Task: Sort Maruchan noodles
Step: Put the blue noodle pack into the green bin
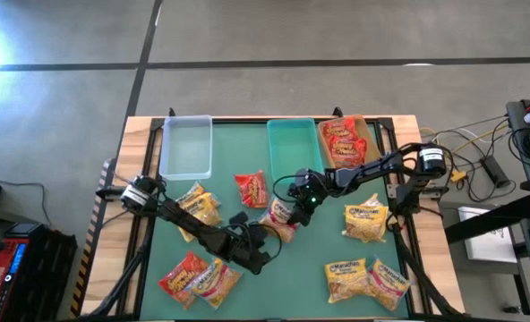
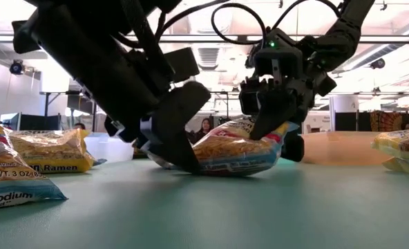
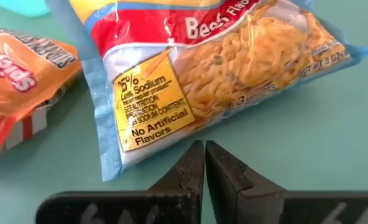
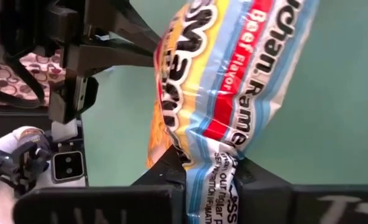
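A multicoloured beef-flavour noodle packet (image 1: 278, 219) with blue edges lies mid-table, and also shows in the low view (image 2: 232, 149). My right gripper (image 1: 294, 207) is shut on one end of it (image 4: 209, 186). My left gripper (image 1: 265, 241) is shut, with its tips down at the table beside the packet's other side (image 3: 204, 155). Other packets lie around: a red one (image 1: 252, 188), yellow ones (image 1: 198, 206) (image 1: 366, 219), and more near the front edge (image 1: 198, 277) (image 1: 368, 279). My left gripper's shut fingertips (image 3: 196, 152) stand right at the packet's long side edge (image 3: 171, 149), low by the table; I cannot tell whether they touch it. My right gripper pinches a bunched, printed part of the packet near one end between its two fingers, slanting down from above. That end is raised (image 2: 277, 131). The packet is tilted, its belly and other end on the table (image 2: 211, 166).
Three bins stand along the far edge: clear (image 1: 186, 148), teal (image 1: 292, 148), and tan (image 1: 370, 134) holding red packets (image 1: 341, 141). An orange-red packet (image 3: 22, 81) lies close beside the held one. Bare green mat shows at the middle of the front (image 1: 292, 286).
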`<state>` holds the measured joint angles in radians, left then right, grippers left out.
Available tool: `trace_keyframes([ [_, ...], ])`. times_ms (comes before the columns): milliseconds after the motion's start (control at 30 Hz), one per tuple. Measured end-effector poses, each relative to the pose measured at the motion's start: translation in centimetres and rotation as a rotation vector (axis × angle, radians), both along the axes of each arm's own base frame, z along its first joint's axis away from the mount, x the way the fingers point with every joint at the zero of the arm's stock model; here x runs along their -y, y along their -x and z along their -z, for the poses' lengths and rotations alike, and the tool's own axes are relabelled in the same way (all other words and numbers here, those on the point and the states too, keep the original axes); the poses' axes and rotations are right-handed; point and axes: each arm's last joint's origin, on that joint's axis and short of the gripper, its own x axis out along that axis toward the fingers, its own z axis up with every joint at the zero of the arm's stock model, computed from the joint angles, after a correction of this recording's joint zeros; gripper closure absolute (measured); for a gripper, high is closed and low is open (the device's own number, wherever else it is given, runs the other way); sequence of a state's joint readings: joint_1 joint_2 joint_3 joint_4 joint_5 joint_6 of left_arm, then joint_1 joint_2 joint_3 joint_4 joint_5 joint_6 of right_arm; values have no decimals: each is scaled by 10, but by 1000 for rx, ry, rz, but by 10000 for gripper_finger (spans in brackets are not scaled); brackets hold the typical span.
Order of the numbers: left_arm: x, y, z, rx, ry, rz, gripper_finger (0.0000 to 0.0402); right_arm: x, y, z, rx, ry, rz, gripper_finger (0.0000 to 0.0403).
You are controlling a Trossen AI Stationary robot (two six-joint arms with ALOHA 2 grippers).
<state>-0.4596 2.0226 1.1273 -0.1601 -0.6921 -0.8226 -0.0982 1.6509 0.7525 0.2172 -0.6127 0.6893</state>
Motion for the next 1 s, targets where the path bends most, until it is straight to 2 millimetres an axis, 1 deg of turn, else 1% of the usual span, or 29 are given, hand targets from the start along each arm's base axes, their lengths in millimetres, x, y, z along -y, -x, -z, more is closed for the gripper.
trace_keyframes([
  [200,-1,4,-13,-9,-7,0,401,0,7,-16,22,31,-20,373],
  [367,-5,4,-17,-47,-68,56,401,0,15,-34,50,76,-10,374],
  [500,-13,1,-20,-59,-95,60,401,-1,20,-54,94,110,-24,374],
  [600,-20,-2,-20,-63,-95,41,401,2,26,-72,127,175,-22,374],
  [733,-34,-4,-23,-81,-98,5,401,12,35,-92,109,333,24,374],
  [867,-49,-4,-33,-101,-109,-25,401,29,42,-112,69,578,56,374],
  [1000,-66,-4,-41,-146,-153,-16,401,53,46,-131,11,845,69,374],
])
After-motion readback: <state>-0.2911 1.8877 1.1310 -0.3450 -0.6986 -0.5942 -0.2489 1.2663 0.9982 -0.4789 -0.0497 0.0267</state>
